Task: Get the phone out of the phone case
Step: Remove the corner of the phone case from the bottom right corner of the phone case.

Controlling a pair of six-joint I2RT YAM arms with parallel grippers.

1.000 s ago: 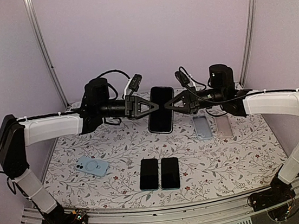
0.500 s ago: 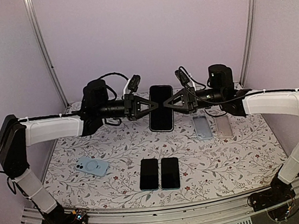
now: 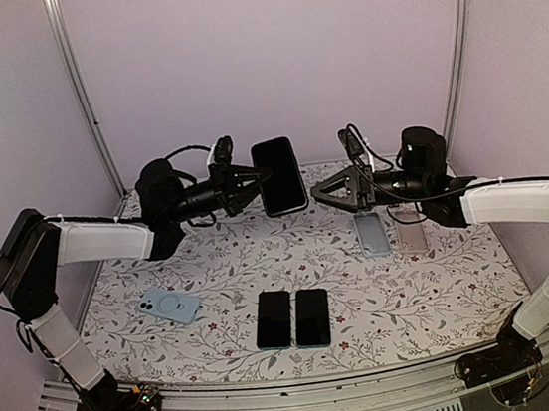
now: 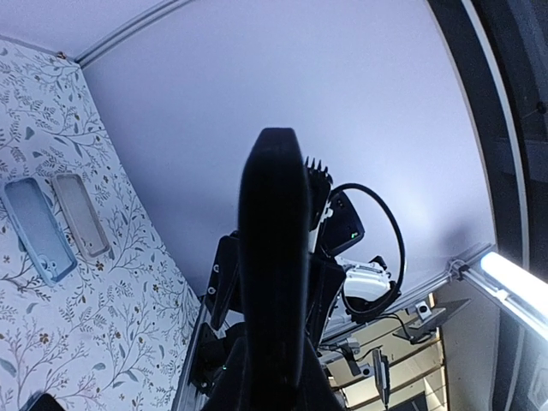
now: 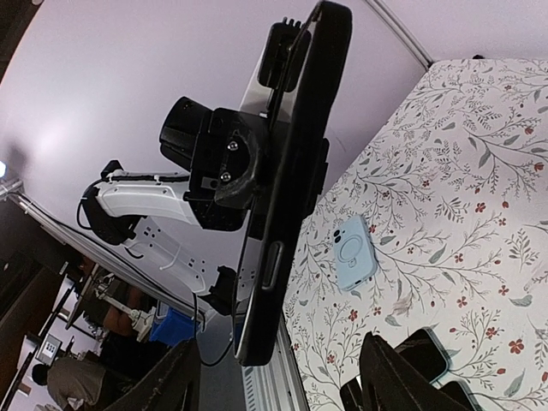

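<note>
L gripper [image 3: 254,180] is closed on one long edge of the phone [image 3: 280,175], w/ the case [image 5: 295,171] judged to be on it. The phone is held upright in the air, above & beyond the black phone pair [image 3: 291,318] lying on the table [image 3: 445,285], so its opposite edge is left exposed for the other arm. R gripper [image 3: 318,192] is placed up & to the right of that pair, just beside the phone but apart from it, jaws spread wide, nothing held. Prob. it is set there so the case rim can be pinched & peeled while the phone is braced. Separation is not yet done.
</note>
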